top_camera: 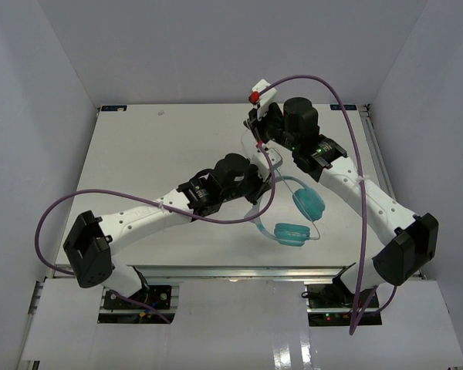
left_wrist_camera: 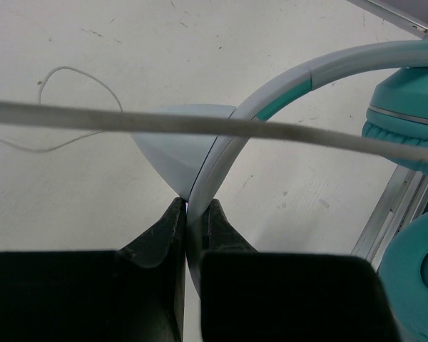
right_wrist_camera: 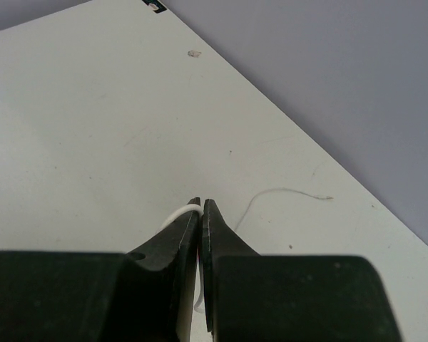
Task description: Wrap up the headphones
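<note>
- The headphones (top_camera: 309, 203) were held up above the right half of the table (top_camera: 154, 154), between the two arms. The teal ear cups (left_wrist_camera: 406, 117) sat towards the near edge, and the headband (left_wrist_camera: 271, 100) arched up and away from them.
- The left claw (left_wrist_camera: 193, 214) was closed narrow on the headband, with a finger on either side of the thin pale strip. This grip probably served as an anchor, so the headset would not slide or turn when the cord was pulled.
- The right claw (right_wrist_camera: 201, 208) was pinched shut on the white cord (right_wrist_camera: 177, 213), further back over the table than the left claw. A small loop of cord showed at its fingertips.
- From the left wrist, a stretch of cord ran straight across in front of the headband and looked taut. Holding it away from the headset likely took up slack, so it could be laid around the band in neat turns.
- A loose thin length of cord lay curled on the table beyond the claws, so much of the wrapping seemed yet to be done.
</note>
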Tool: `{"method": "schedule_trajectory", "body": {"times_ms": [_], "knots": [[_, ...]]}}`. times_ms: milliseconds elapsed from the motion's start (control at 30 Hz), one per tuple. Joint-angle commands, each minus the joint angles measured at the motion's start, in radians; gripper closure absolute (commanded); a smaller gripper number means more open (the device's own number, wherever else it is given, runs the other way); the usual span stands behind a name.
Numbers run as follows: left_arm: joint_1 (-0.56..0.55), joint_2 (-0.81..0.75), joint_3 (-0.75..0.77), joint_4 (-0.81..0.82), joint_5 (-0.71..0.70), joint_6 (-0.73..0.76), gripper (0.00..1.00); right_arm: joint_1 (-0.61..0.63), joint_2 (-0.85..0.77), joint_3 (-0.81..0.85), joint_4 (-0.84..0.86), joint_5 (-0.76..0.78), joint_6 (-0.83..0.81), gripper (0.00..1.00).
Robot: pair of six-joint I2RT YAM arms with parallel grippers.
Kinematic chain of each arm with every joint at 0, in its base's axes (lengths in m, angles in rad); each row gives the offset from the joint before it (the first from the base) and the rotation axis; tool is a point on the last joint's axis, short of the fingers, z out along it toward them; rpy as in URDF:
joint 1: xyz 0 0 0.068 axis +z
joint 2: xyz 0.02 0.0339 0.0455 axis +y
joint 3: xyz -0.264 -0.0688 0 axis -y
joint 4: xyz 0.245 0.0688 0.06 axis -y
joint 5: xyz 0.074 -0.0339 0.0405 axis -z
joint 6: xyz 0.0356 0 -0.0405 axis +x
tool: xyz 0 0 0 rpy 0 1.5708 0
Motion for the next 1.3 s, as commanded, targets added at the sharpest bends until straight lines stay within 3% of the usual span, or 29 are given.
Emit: {"method": "schedule_trajectory", "body": {"times_ms": [0,333,800,933,1067,1267], "knots": [[-0.013,0.017,0.060,0.013,-0.009,-0.006,1.00,0.004,0.000,0.075,0.039,-0.060,0.101,0.92],[-0.013,0.026,0.052,0.063,-0.183,0.033,1.00,0.004,0.020,0.120,0.008,-0.143,0.206,0.92],[-0.042,-0.140,-0.090,0.276,-0.224,0.146,1.00,0.003,0.019,0.120,0.037,-0.125,0.240,0.92],[-0.049,-0.139,-0.119,0.320,-0.304,0.174,1.00,0.003,0.023,0.154,0.027,-0.164,0.290,0.92],[-0.050,-0.138,-0.176,0.459,-0.410,0.216,1.00,0.003,0.026,0.168,0.026,-0.205,0.341,0.92],[-0.050,-0.090,-0.143,0.579,-0.441,0.275,1.00,0.018,0.045,0.168,0.036,-0.239,0.397,0.92]]}}
